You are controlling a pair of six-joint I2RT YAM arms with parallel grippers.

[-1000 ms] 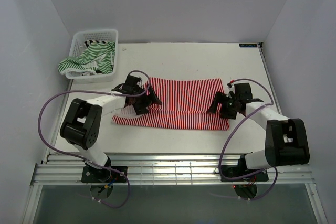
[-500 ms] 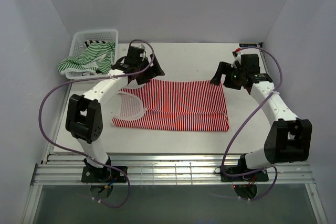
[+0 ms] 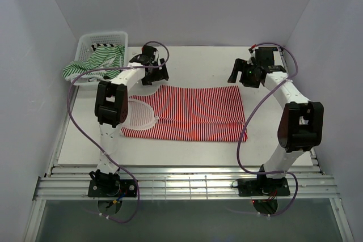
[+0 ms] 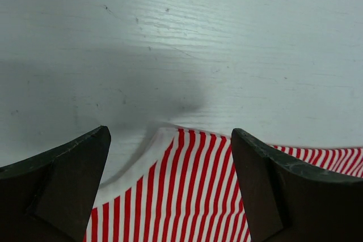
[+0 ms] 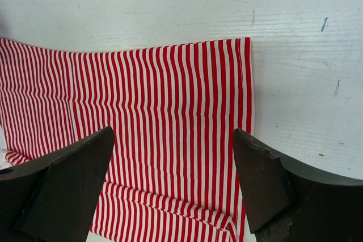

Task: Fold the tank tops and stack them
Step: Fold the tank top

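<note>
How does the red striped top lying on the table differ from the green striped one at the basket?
The red-and-white thin-striped fabric tank top lies spread flat on the white table; the green-and-white thin-striped fabric tank top is crumpled, spilling over the rim of the white plastic mesh basket. Stripes are red on the first, green on the second. Both are soft and thin-striped.

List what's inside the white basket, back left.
The green-and-white top fills most of the basket and spills over its rim. A strip of the black-and-white top shows behind it; its rest and the basket floor are covered.
</note>
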